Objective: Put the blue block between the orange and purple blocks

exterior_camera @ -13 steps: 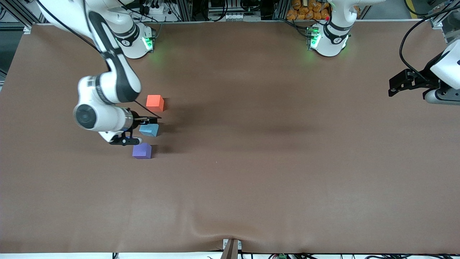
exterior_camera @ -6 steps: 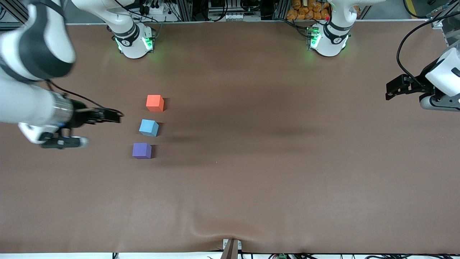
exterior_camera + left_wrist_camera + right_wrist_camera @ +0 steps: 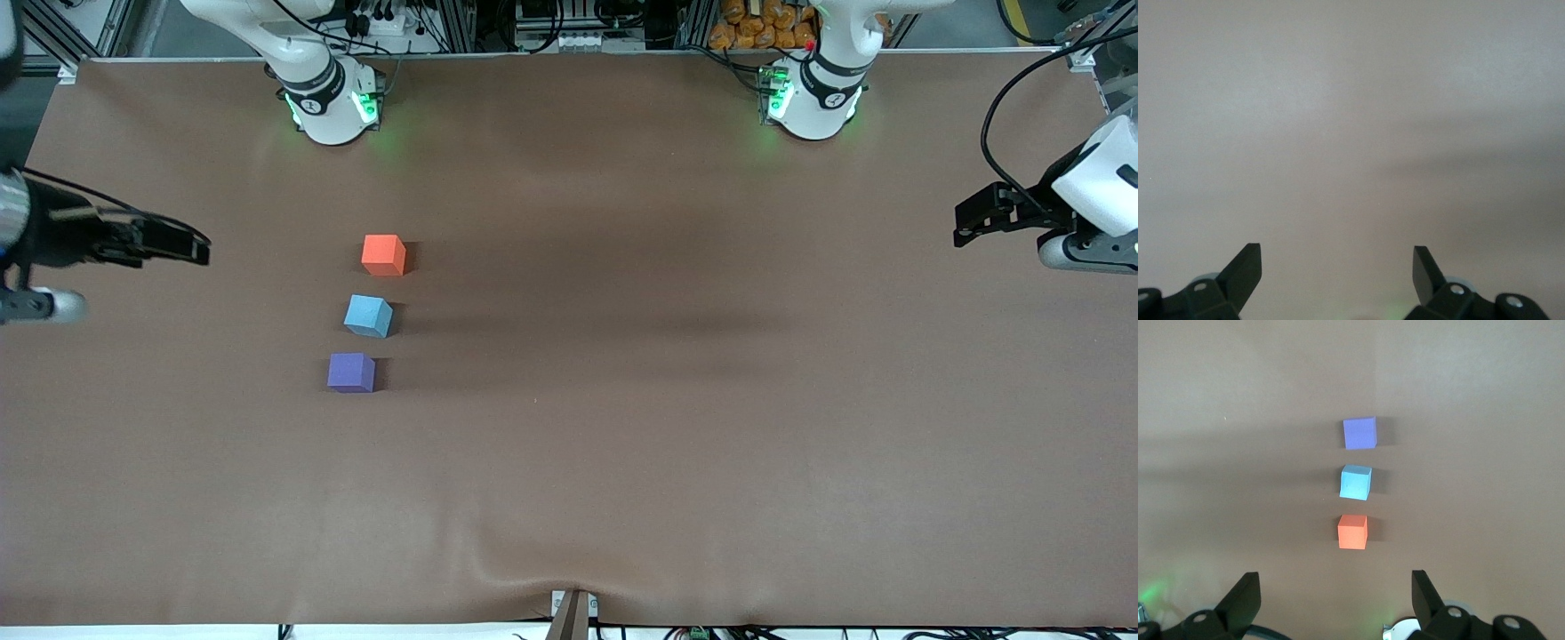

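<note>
Three cubes stand in a short row on the brown table. The orange block (image 3: 383, 254) is farthest from the front camera, the blue block (image 3: 368, 316) sits in the middle, and the purple block (image 3: 350, 372) is nearest. The right wrist view shows the same row: purple (image 3: 1359, 433), blue (image 3: 1355, 482), orange (image 3: 1352, 531). The blue cube is turned slightly against the other two and touches neither. My right gripper (image 3: 182, 246) (image 3: 1336, 583) hangs open and empty over the right arm's end of the table, well apart from the cubes. My left gripper (image 3: 965, 229) (image 3: 1337, 257) waits open over the left arm's end.
Both arm bases (image 3: 329, 102) (image 3: 811, 98) stand along the table's edge farthest from the front camera. A small metal bracket (image 3: 572, 613) sticks up at the edge nearest that camera. The table cover (image 3: 622, 427) bulges slightly near the bracket.
My right gripper has pulled away from the blue block toward the right arm's end of the table, leaving the block standing between orange and purple. The left arm has hardly moved.
</note>
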`<action>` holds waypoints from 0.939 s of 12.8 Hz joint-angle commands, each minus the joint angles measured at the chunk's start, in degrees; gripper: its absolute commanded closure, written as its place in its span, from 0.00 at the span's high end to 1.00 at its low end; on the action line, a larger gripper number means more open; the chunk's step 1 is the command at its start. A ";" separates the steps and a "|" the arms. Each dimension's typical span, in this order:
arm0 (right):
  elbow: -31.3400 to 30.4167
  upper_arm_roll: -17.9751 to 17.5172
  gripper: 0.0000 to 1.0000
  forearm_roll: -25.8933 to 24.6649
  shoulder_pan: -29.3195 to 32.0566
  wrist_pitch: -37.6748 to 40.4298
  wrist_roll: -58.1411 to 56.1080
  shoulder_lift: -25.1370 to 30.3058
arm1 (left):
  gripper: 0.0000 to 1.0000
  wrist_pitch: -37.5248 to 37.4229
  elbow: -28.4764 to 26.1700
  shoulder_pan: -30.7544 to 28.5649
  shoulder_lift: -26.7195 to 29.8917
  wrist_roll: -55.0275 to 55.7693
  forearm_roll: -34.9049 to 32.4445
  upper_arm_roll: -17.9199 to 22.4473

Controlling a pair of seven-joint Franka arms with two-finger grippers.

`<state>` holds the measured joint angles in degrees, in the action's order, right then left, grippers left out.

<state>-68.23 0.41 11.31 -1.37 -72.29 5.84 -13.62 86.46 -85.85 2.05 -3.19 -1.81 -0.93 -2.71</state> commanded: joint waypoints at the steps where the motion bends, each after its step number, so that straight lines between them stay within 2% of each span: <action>1: -5.04 -1.90 1.00 -2.34 2.95 0.49 0.49 7.18 | 1.00 0.03 0.86 0.06 -0.24 0.41 -1.00 -0.19; 3: -11.89 -2.34 1.00 -6.89 2.34 -3.00 0.49 12.54 | 1.00 0.03 0.86 0.06 -0.24 0.41 -1.09 -0.19; 5: -17.35 -3.22 1.00 -7.53 2.69 -6.09 0.49 16.25 | 1.00 0.03 0.86 -0.02 -0.24 0.41 -0.91 -0.19; 12: -14.74 -3.22 1.00 -9.56 2.43 -5.93 -0.22 15.12 | 1.00 0.03 0.86 -0.02 -0.15 0.67 -0.47 -0.19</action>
<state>-83.08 -1.73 3.03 0.05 -78.12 6.01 0.87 86.47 -85.76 2.06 -3.20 -1.81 -0.93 -2.73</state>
